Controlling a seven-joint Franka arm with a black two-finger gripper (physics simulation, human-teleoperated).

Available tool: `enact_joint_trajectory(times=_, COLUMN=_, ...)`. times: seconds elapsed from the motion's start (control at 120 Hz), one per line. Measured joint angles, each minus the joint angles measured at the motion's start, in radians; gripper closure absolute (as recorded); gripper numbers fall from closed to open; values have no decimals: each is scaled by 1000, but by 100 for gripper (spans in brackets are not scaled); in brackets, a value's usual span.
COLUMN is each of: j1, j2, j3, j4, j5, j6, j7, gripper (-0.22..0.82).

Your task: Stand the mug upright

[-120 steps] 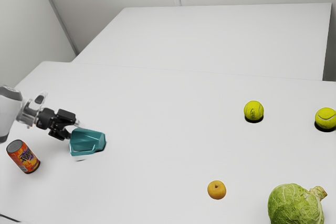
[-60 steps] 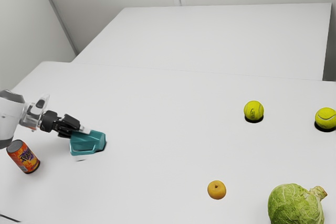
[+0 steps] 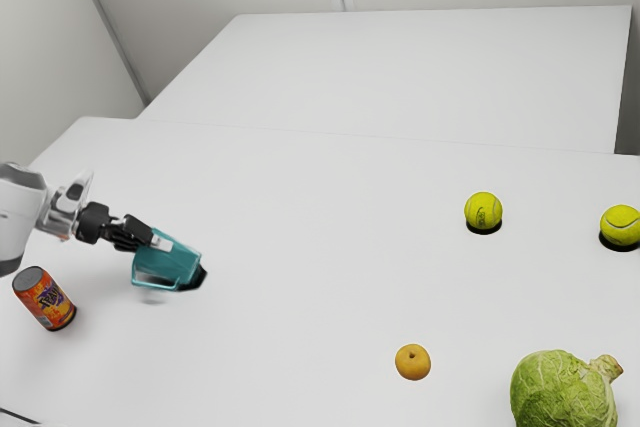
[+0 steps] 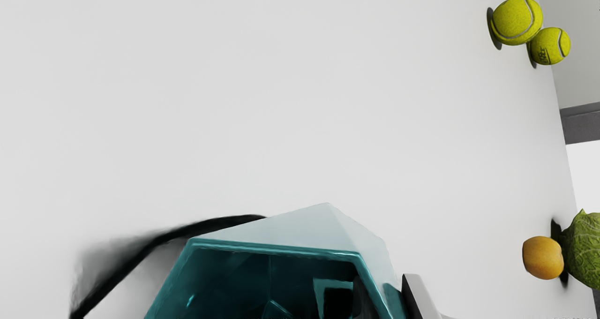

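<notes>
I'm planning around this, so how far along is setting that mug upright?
Done: the end effector grips the mug by its wall, one finger inside, one outside. In hand: righting it; it leans, seemingly partly raised off the table. Left: standing it on its base, then letting go.

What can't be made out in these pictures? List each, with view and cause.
- Part of the mug: wrist view, cut off by the bottom edge.
- Part of the cabbage: exterior view, cut off by the bottom edge; wrist view, by the right edge.
- Small print on the soda can: exterior view, too small.
- A sliver of one tennis ball: wrist view, hidden by the larger-looking tennis ball.
</notes>
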Motion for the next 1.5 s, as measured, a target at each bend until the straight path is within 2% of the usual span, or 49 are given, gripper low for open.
enact_joint_trajectory(times=0.2, j1=-33, j2=-63, j3=2, j4=2, j5=2, j6=0, j7=13, gripper=77)
enact_joint_trajectory(times=0.4, j1=-132, j2=-159, j3=23, j4=14, j5=40, j6=3, j7=9, gripper=78)
enact_joint_trajectory(times=0.575, j1=-223, j2=-208, j3=28, j4=63, j5=186, j6=7, j7=-49, gripper=78)
enact_joint_trajectory(times=0.758, j1=-359, j2=-237, j3=30, j4=117, j5=382, j6=17, j7=-169, gripper=78)
enact_joint_trajectory(times=1.05, j1=-504, j2=-234, j3=29, j4=176, j5=681, j6=26, j7=-418, gripper=79)
enact_joint_trajectory(times=1.292, j1=-589, j2=-239, j3=28, j4=155, j5=853, j6=71, j7=-633, gripper=79)
enact_joint_trajectory(times=1.5, j1=-617, j2=-244, j3=26, j4=60, j5=919, j6=179, j7=-787, gripper=79)
